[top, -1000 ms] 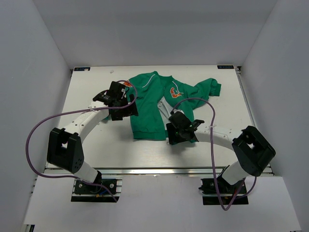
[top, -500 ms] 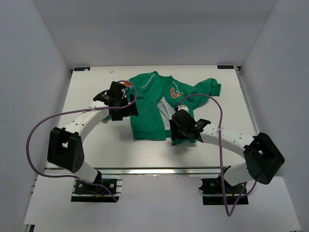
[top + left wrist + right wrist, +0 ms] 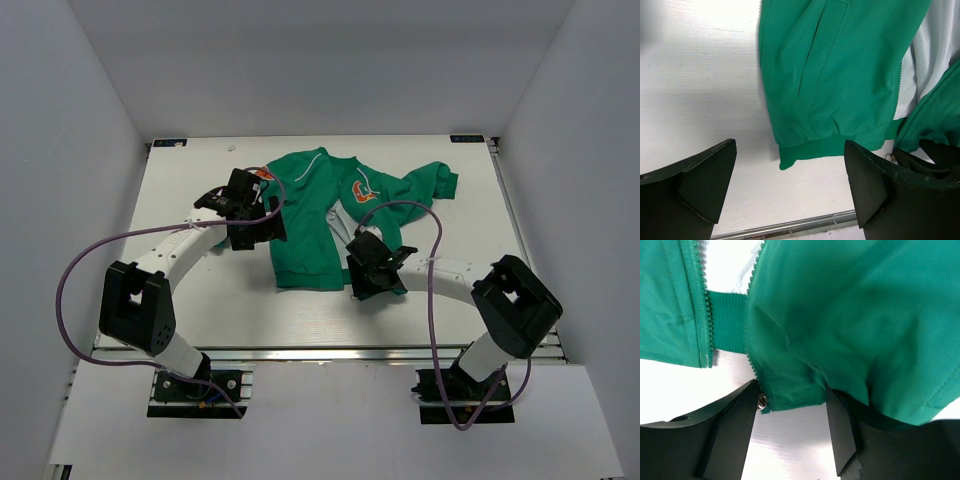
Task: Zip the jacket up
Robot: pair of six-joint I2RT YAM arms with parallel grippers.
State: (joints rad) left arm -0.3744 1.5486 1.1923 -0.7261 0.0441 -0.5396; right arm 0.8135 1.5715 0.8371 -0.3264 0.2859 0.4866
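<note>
The green jacket (image 3: 310, 210) lies spread on the white table, front open, with its orange chest logo (image 3: 363, 189) facing up. My left gripper (image 3: 252, 232) hovers at the jacket's left side. In the left wrist view it (image 3: 790, 192) is open wide and empty above bare table, just short of the ribbed hem (image 3: 815, 145); pale lining (image 3: 935, 50) shows at the right. My right gripper (image 3: 370, 277) is at the lower right hem. In the right wrist view it (image 3: 790, 427) is open, with the bottom corner of the front panel (image 3: 790, 390) between the fingers and the metal zip slider (image 3: 761, 401) against the left finger.
The table's near metal rail (image 3: 790, 226) runs well to the near side of the left gripper. Purple cables (image 3: 75, 270) loop off both arms. The other zip edge (image 3: 704, 315) and rib hem (image 3: 727, 322) lie left of the right gripper. White walls enclose the table (image 3: 200, 290).
The right arm's elbow swung out to the right and came back; its gripper stayed at the jacket's lower right hem, ending slightly further left. The left arm has not moved.
</note>
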